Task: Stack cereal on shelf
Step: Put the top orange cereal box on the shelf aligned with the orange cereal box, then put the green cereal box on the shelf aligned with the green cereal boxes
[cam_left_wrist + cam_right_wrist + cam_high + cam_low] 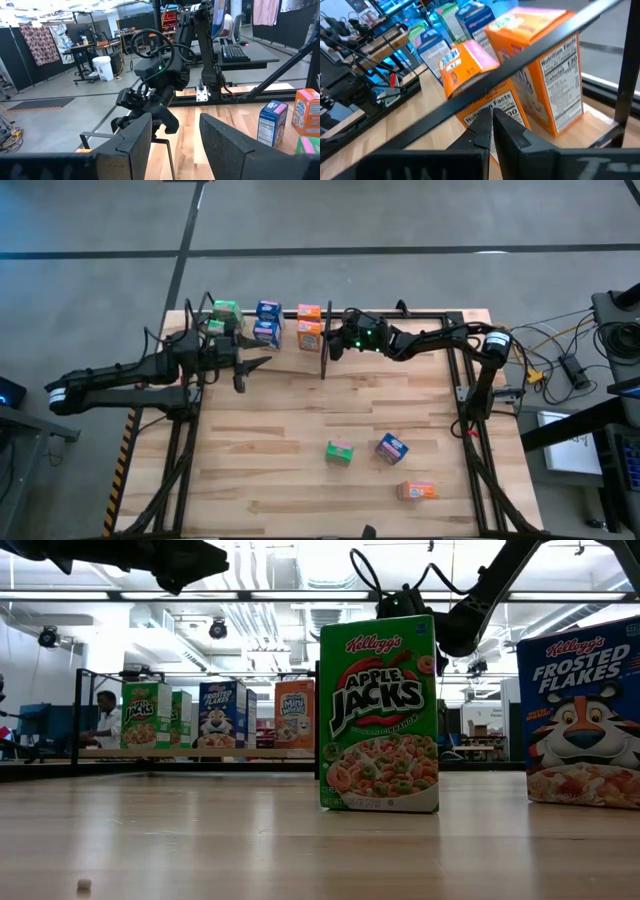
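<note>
Bright overhead lighting, blurred wrist foregrounds

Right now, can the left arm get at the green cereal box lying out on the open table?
Probably yes. The left gripper is open and empty near the shelf, and bare tabletop lies between it and the green box. The right gripper is shut by the orange boxes, out of that path.
</note>
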Action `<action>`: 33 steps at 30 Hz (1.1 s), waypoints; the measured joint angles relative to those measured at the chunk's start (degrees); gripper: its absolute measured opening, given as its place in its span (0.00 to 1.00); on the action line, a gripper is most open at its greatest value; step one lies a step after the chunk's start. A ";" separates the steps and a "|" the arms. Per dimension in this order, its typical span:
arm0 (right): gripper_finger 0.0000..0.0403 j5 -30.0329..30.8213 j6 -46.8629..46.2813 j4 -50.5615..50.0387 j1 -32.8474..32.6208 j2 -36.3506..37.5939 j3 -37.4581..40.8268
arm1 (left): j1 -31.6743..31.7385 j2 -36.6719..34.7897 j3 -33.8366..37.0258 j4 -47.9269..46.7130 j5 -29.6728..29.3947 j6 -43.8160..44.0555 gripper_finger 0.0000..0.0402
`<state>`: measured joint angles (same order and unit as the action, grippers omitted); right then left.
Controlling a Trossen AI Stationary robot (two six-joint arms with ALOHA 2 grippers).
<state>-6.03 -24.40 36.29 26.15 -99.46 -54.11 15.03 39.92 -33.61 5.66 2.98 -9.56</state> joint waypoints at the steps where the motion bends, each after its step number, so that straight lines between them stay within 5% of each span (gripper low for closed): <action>1: 0.02 0.01 0.40 0.23 0.00 0.00 0.00 | 0.00 0.06 0.00 0.26 0.00 0.02 0.37; 33: 0.02 1.54 7.56 -5.10 0.13 0.31 -1.84 | 0.00 2.61 0.00 2.90 0.03 -0.42 0.37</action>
<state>-4.49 -16.84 31.19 26.28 -99.15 -55.94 15.03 42.53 -33.61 8.56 3.02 -9.98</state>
